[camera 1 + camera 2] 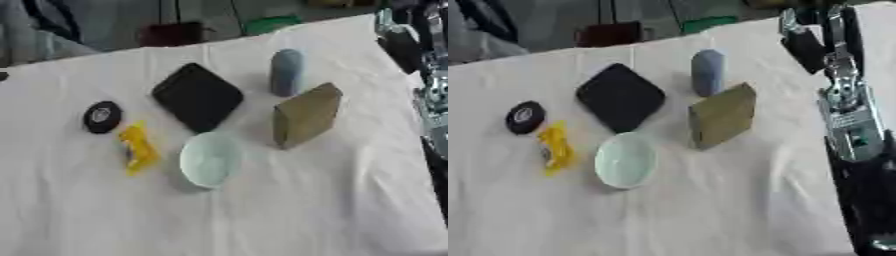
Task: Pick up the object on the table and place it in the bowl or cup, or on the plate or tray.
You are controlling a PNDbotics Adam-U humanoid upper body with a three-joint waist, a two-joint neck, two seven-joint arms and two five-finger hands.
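White-clothed bench [306, 210] bearing pale green bowl [210, 160] near centre, with yellow object [137, 148] lying just beside it on the left, apart from round black disc [101, 116]. Behind: black square plate [198, 96], tan box [305, 116], grey-blue cup [286, 71]. Right arm [846, 110] along right edge; state of hand fingers cannot be told.

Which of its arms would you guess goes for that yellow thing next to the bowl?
Probably the left: the yellow object lies left of the pale bowl. Only the right arm shows, far off at the table's right edge. Its hand is visible.
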